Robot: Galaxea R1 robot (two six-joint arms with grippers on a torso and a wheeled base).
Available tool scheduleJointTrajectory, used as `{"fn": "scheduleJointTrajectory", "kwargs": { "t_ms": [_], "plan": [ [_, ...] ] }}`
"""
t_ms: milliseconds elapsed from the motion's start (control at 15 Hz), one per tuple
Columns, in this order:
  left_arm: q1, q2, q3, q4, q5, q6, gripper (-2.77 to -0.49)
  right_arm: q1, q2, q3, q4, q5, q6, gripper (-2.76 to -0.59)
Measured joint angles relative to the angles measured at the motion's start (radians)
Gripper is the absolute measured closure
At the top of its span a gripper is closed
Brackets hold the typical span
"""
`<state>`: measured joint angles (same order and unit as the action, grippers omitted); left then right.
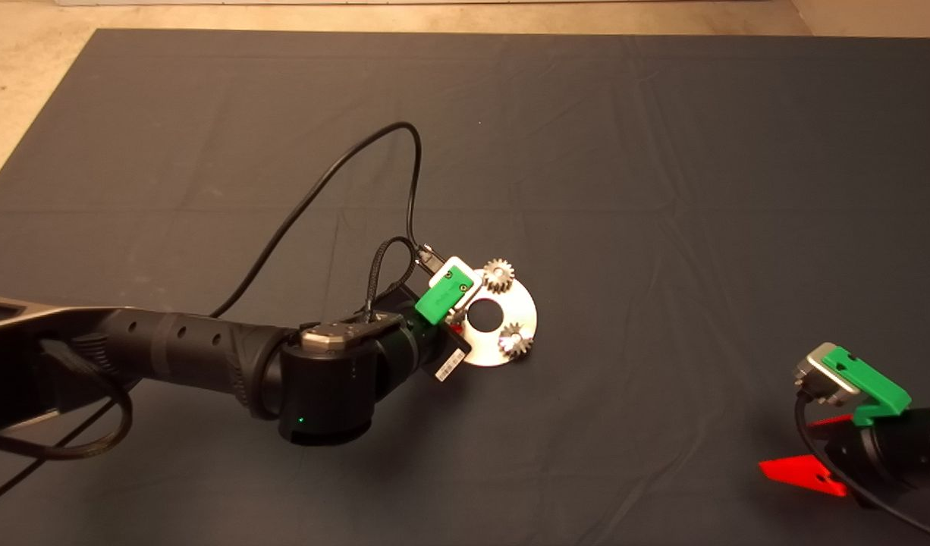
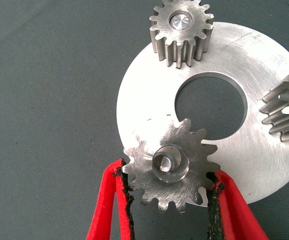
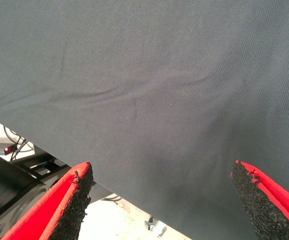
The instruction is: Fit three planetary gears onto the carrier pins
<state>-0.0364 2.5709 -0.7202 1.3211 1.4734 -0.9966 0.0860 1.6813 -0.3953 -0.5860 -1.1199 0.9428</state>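
The round silver disc lies mid-mat and also shows in the left wrist view. Two planetary gears sit on it. In the left wrist view one gear shows a carrier pin's tip in its bore; the other is cut by the picture's edge. My left gripper is shut on the third gear, holding it tilted over the disc's near rim, with a pin's top visible through its bore. My right gripper is parked open and empty at the lower right.
The left arm's black cable loops over the mat behind the disc. The mat's far edge and the pale floor lie at the back left. The right wrist view shows the mat's edge and part of the robot base.
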Motion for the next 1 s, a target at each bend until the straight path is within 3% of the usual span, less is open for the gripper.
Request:
{"fn": "scheduleJointTrajectory", "kwargs": {
  "t_ms": [267,533,1000],
  "plan": [
    [-0.008,0.001,0.0,-0.01,0.0,0.0,-0.59,0.0,-0.008,0.0,0.0,0.001,0.0,-2.06],
    [-0.037,-0.001,-0.009,-0.074,0.008,0.023,-0.59,0.0,-0.008,0.0,0.0,0.002,0.0,-2.06],
    [-0.042,0.0,-0.012,-0.099,0.007,0.023,-0.59,0.0,-0.009,0.0,0.0,0.005,-0.008,-2.06]
  ]
}}
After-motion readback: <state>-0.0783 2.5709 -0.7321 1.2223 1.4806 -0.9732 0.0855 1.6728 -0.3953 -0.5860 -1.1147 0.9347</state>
